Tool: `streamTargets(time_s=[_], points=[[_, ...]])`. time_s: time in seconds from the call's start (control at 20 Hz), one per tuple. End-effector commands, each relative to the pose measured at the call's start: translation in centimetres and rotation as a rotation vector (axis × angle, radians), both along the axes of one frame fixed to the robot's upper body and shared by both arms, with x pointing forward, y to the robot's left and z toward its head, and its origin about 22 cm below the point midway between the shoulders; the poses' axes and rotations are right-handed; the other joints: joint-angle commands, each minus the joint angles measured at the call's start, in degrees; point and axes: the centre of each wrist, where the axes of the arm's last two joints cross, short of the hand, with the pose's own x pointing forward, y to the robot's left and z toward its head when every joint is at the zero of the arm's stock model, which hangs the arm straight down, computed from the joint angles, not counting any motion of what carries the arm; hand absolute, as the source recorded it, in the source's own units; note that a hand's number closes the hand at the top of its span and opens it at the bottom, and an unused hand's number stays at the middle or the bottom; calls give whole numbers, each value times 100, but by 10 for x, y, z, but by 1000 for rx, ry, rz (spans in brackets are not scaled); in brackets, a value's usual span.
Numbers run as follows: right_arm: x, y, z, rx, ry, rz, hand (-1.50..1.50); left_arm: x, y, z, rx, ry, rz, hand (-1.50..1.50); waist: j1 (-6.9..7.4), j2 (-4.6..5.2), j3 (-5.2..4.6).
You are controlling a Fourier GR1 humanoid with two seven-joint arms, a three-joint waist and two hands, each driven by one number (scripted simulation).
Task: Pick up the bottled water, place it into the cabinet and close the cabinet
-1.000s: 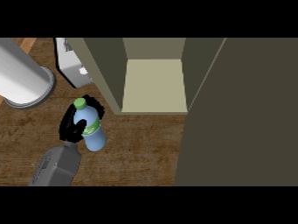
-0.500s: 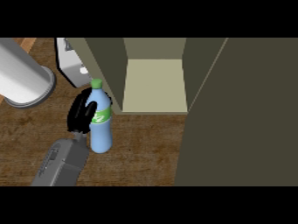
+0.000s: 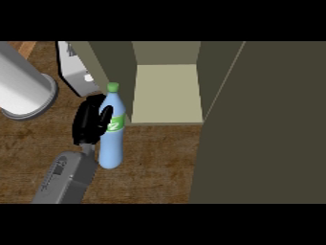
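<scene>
Head view showed one arm only, and the right hand lay outside it. The left hand [image 3: 89,123] had its black fingers curled round the bottled water [image 3: 111,143], covering part of the green label [image 3: 117,123]. Whether the bottle's base touched the counter [image 3: 24,153] could not be told. The cabinet [image 3: 167,93] stood open, its door [image 3: 278,129] cut off at the right edge. Since a second before, the bottle had risen and straightened — its cap [image 3: 112,87] now just beside the cabinet's left wall.

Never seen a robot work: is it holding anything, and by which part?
Yes: the left hand holds the bottled water, curled round its green-labelled upper middle, below the neck.
</scene>
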Motion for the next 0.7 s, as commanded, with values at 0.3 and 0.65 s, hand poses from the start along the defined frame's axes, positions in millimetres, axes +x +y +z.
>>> streamTargets(time_s=[0.3,0.65], points=[[11,3,2,-3,-16,39,-150,45,-75,79,171,-172,-53,150,-379,71,54],[8,8,-2,8,-20,70,-150,52,-49,70,284,-139,58,150,-536,95,47]])
